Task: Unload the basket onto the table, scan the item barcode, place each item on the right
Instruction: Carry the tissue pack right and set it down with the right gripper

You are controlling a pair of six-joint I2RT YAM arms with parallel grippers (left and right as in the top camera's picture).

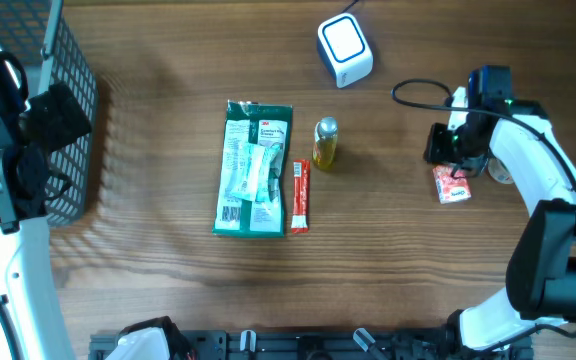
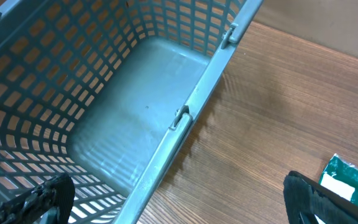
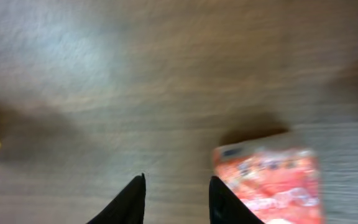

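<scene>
A small red snack packet (image 1: pixel 453 185) lies flat on the table at the right. My right gripper (image 1: pixel 450 150) hovers just beyond it. In the right wrist view its two dark fingers stand a little apart with bare wood between them, so the right gripper (image 3: pixel 177 180) is open and empty, and the red packet (image 3: pixel 269 180) lies just right of the right finger. The white and blue barcode scanner (image 1: pixel 345 50) stands at the back of the table. My left gripper (image 2: pixel 176 205) is wide open and empty above the basket's rim.
A grey plastic basket (image 1: pixel 73 110) stands at the far left, its rim (image 2: pixel 191 118) below my left gripper. In the middle lie a green packet (image 1: pixel 254 168), a red stick pack (image 1: pixel 300 197) and a small yellow bottle (image 1: pixel 325 142).
</scene>
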